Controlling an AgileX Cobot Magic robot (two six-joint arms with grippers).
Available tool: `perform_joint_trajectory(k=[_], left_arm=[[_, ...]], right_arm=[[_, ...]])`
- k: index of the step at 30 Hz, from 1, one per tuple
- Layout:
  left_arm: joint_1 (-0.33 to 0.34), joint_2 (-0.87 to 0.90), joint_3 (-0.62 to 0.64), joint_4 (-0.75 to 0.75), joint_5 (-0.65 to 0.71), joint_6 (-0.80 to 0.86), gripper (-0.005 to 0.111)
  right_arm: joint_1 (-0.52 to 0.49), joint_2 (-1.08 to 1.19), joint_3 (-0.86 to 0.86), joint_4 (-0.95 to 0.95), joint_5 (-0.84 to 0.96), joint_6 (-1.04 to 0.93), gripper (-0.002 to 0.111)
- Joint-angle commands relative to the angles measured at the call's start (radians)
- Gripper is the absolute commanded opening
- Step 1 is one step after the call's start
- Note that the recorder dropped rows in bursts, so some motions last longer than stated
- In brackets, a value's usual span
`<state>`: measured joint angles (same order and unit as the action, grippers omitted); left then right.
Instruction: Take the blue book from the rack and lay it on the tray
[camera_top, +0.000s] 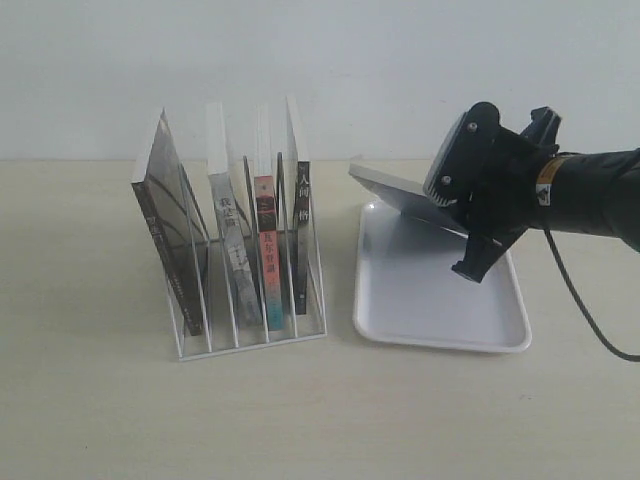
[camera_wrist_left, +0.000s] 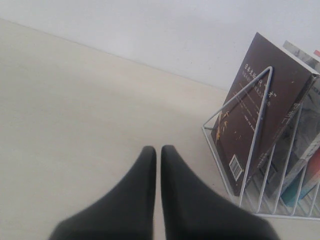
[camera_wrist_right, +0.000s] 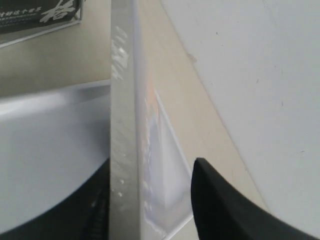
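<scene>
The blue book (camera_top: 395, 188) hangs tilted over the white tray (camera_top: 430, 310), its free corner raised toward the rack. Only its pale underside and page edge show in the exterior view. My right gripper (camera_top: 468, 240) is part open around the book's lower end, just above the tray. In the right wrist view the book's spine runs between the two black fingers (camera_wrist_right: 215, 200), with the tray (camera_wrist_right: 45, 130) beneath. The white wire rack (camera_top: 250, 335) stands left of the tray. My left gripper (camera_wrist_left: 158, 150) is shut on nothing, low over the table beside the rack (camera_wrist_left: 250, 150).
The rack holds several upright books: a dark-covered one (camera_top: 165, 240) leaning at the left end, a grey-spined one (camera_top: 232, 250), the red-and-teal-spined one (camera_top: 267, 250) and the black-spined one (camera_top: 301, 230). A pale wall stands behind the table. The right arm's cable (camera_top: 590, 310) trails at right.
</scene>
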<state>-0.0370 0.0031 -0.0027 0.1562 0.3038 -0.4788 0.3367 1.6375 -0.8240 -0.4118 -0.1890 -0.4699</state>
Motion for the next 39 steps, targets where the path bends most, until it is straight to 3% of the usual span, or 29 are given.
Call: perform_joint_trajectory(k=[1, 8, 17, 20, 22, 23, 27, 39], left_arm=[[0.001, -0.003, 0.003, 0.000, -0.011, 0.002, 0.004], [0.001, -0.003, 0.003, 0.000, -0.011, 0.002, 0.004], [0.001, -0.003, 0.003, 0.000, -0.011, 0.002, 0.004], [0.001, -0.003, 0.003, 0.000, -0.011, 0.002, 0.004], [0.001, -0.003, 0.003, 0.000, -0.011, 0.002, 0.004], [0.001, -0.003, 0.003, 0.000, -0.011, 0.002, 0.004], [0.001, -0.003, 0.003, 0.000, -0.011, 0.002, 0.004], [0.001, -0.003, 0.003, 0.000, -0.011, 0.002, 0.004]], right_arm=[[-0.008, -0.041, -0.008, 0.007, -0.025, 0.051, 0.045], [-0.008, -0.171, -0.008, 0.007, 0.063, 0.282, 0.045], [-0.008, -0.292, -0.008, 0.007, 0.273, 0.350, 0.044], [-0.008, -0.331, -0.008, 0.017, 0.309, 0.399, 0.029], [-0.008, -0.365, -0.008, 0.019, 0.344, 0.476, 0.005], [-0.008, -0.383, -0.008, 0.024, 0.359, 0.528, 0.000], [-0.008, -0.419, -0.008, 0.026, 0.406, 0.622, 0.000], [-0.008, -0.429, -0.008, 0.026, 0.396, 0.622, 0.000]])
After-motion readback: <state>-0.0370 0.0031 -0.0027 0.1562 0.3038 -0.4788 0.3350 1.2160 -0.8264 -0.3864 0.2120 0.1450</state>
